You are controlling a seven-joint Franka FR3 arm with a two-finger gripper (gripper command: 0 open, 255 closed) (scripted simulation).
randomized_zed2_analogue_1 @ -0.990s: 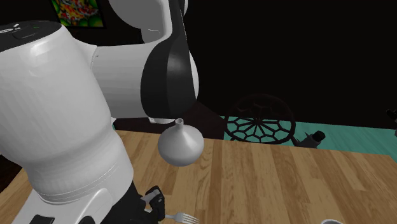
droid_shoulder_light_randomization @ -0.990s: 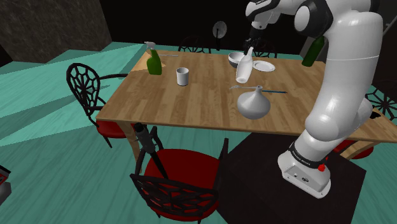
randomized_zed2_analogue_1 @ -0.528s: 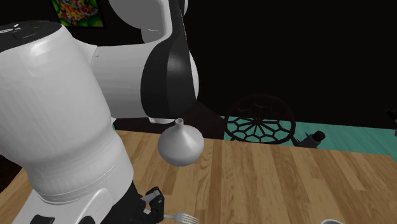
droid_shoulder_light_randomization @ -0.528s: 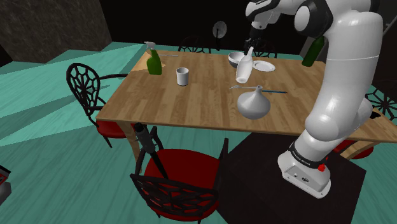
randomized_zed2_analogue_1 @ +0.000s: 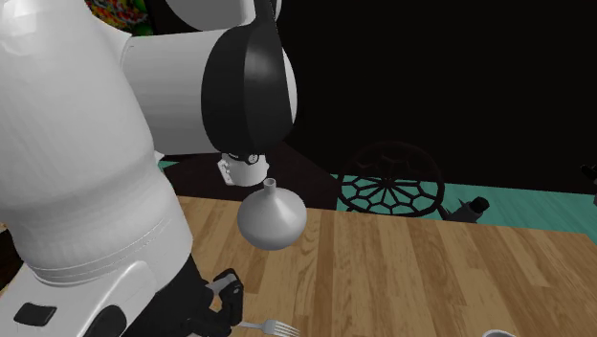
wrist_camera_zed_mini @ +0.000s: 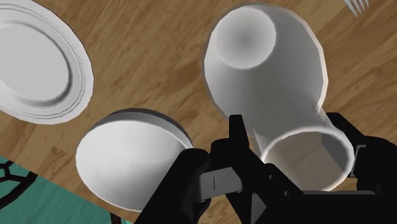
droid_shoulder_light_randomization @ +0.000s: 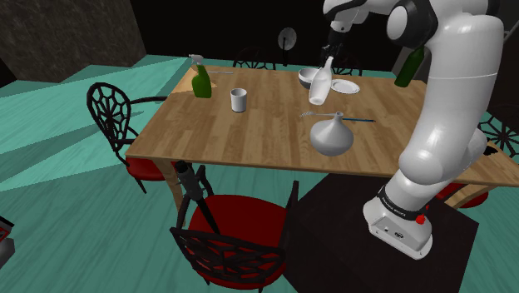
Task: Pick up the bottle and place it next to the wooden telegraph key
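Table (droid_shoulder_light_randomization: 249,125): wood, crowded.
Gripper (wrist_camera_zed_mini: 289,149): mine, clenched on the bottle (wrist_camera_zed_mini: 267,83) neck.
Close by: bowl (wrist_camera_zed_mini: 127,159) just beside the bottle, plate (wrist_camera_zed_mini: 38,60) near.
Toward my stand: vase (droid_shoulder_light_randomization: 330,136).

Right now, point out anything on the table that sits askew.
The white bottle leans, its neck clasped in the gripper, beside the bowl and plate. Nothing looks spilled or broken.
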